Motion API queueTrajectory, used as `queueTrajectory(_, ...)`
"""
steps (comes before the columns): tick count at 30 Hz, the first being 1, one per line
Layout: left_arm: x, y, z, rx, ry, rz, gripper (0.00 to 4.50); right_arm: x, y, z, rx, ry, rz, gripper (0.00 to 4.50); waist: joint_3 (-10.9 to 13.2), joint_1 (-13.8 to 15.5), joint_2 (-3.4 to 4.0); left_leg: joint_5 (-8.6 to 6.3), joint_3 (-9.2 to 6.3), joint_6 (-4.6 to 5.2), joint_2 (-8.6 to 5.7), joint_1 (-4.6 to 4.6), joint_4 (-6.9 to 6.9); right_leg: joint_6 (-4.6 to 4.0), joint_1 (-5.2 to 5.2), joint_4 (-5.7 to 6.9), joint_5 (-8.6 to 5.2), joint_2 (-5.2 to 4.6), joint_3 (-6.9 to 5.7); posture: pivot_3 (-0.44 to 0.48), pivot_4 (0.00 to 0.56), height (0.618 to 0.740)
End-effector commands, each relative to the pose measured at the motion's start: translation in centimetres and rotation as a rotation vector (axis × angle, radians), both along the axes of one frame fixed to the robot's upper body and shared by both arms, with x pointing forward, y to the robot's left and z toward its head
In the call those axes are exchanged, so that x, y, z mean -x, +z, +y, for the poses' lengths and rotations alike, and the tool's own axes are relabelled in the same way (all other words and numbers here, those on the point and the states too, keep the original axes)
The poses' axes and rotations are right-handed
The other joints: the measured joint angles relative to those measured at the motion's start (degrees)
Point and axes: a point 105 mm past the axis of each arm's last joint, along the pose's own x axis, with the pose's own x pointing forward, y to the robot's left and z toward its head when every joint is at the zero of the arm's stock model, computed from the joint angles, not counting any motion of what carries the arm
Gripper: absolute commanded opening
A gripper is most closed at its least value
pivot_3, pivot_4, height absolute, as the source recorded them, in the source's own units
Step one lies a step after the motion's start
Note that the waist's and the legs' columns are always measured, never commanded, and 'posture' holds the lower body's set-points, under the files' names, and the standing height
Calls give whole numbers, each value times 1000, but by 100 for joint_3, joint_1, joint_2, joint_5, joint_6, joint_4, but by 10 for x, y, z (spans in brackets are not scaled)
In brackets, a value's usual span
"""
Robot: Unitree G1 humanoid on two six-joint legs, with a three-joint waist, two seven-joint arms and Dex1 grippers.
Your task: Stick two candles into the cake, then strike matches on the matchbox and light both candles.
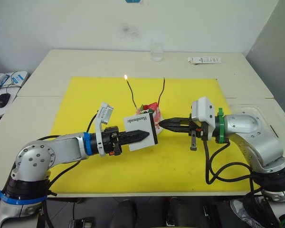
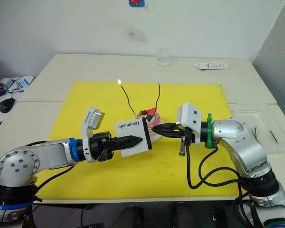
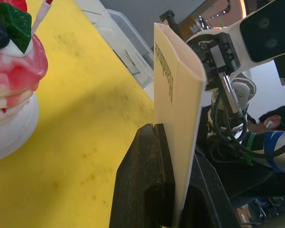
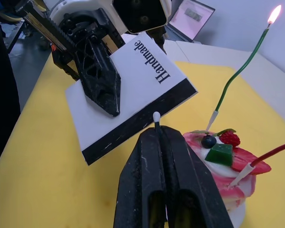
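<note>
My left gripper is shut on the white matchbox and holds it on edge above the yellow mat, its black strip facing my right gripper. My right gripper is shut on a match, whose white head lies against or just off that strip. Just behind the matchbox stands the pink-and-white cake on its white plate, partly hidden in the eye views. Both candles stand in it. The green candle burns with a small flame. The red candle is unlit.
The yellow mat covers the middle of the table. A clear glass and a white remote-like bar sit at the back. A clear tray with thin dark sticks lies at the right. A mouse lies far left.
</note>
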Motion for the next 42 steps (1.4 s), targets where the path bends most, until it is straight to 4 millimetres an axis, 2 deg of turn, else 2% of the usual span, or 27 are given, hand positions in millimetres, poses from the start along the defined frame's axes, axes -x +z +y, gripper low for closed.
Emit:
queueTrajectory(1,5,9,-3,15,-23,-40,0,-1,11,3,-16,7,-70,23,0,-1,0,0,1,0,0,0,0,0,0,0,0,0,1,0,150,740)
queueTrajectory(15,8,9,1,13,-21,-39,0,1,13,10,-2,34,-83,23,0,0,0,0,0,0,0,1,0,-1,0,1,0,0,0,0,150,740)
queueTrajectory(18,6,11,1,15,-19,-45,0,9,7,15,54,98,-107,23,0,-1,0,0,0,0,0,1,0,0,0,1,0,0,0,0,150,740)
queueTrajectory(20,2,13,1,18,-11,-55,0,30,-5,15,138,231,-76,23,0,0,0,0,-1,1,0,0,0,0,0,1,0,0,-1,0,150,740)
queueTrajectory(22,-1,14,2,19,-3,-64,0,53,-25,1,296,361,8,23,0,22,1,0,-1,1,-1,-2,0,0,-1,0,0,0,-2,0,150,740)
queueTrajectory(23,-4,15,4,21,11,-66,0,62,-38,-23,446,394,65,23,1,50,1,-1,-10,2,-2,-4,-1,0,3,-6,0,0,-10,0,150,740)
queueTrajectory(25,-8,15,8,28,36,-61,0,66,-44,-60,596,361,149,23,6,102,8,-2,-16,3,-14,-12,3,1,5,-12,-1,-6,-17,0,150,740)
queueTrajectory(27,-8,14,10,27,39,-60,0,64,-38,-70,597,323,180,23,7,84,6,-10,-10,17,-16,-11,13,1,10,-19,-1,-13,-13,0,150,740)
queueTrajectory(29,-6,12,8,27,34,-57,0,53,-25,-65,511,263,171,23,8,-11,-1,-10,-2,18,-8,-1,12,1,11,-16,-1,-8,-3,0,150,740)
queueTrajectory(33,-6,13,6,29,25,-57,0,21,14,-36,232,135,66,23,11,-79,-1,4,-9,-7,4,34,0,-9,17,10,5,12,4,0,150,740)
queueTrajectory(36,-6,14,5,27,16,-59,0,5,33,-21,114,70,-20,23,11,-41,-2,20,-30,-33,4,34,-8,-16,18,13,9,13,-12,0,150,740)
queueTrajectory(42,-5,15,1,28,-1,-60,0,-3,38,-3,69,40,-92,23,10,14,-2,18,-22,-30,-4,2,0,-15,10,-2,9,0,-13,0,150,740)
